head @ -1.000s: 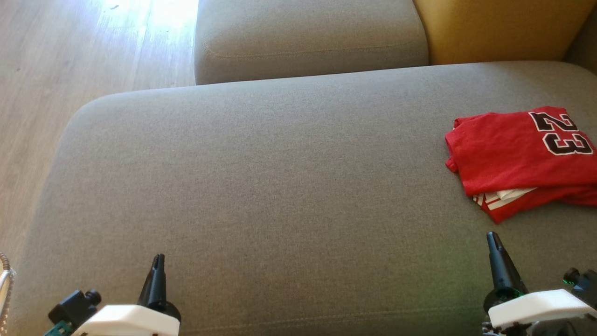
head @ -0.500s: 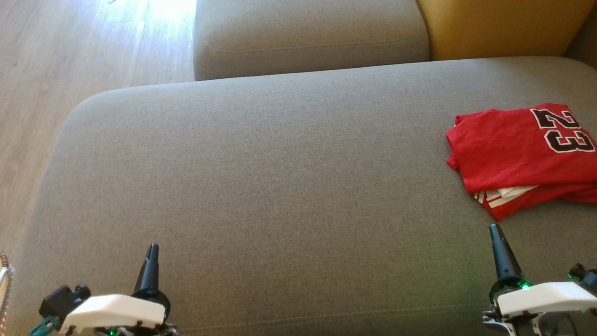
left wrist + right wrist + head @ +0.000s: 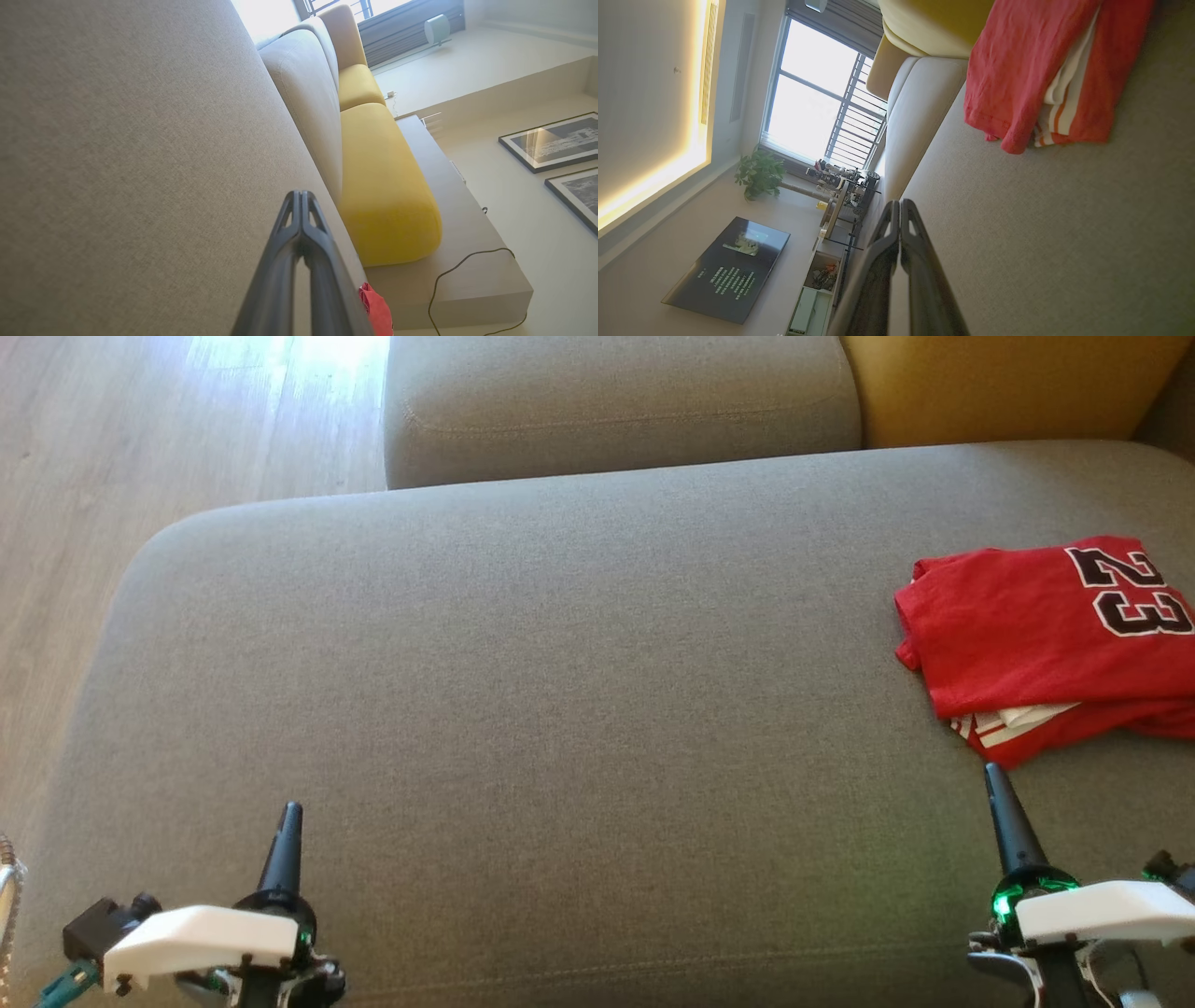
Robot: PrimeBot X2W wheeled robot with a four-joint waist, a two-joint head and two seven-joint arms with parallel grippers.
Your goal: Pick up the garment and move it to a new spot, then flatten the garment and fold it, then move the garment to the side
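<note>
My left gripper (image 3: pixel 288 808) and my right gripper (image 3: pixel 991 770) sit nearest me, low over the front of the grey seat cushion (image 3: pixel 560 663). Both have their fingers pressed together and hold nothing. The wrist views show each pair meeting at the tip.

Just beyond my right gripper, apart from it, the garment (image 3: pixel 1036 635) lies on the right side of the seat. It is a red shirt, already in a folded stack. From that I judge the folding and the move aside done, so the step in hand is clearing off. To do it well I should keep the right fingertips lifted off the cloth and draw away from its near edge, where a white striped layer peeks out. A snag there would pull the stack open.

The stack's long axis runs across the seat, left to right, tilted slightly. Its right end leaves the head view, so I cannot tell its full length. The black 23 sits at the far right corner and reads from far to near, so the digit tops seem to point to my right.

Farther back are the grey back cushion (image 3: pixel 616 401) and a yellow cushion (image 3: pixel 990 383).
</note>
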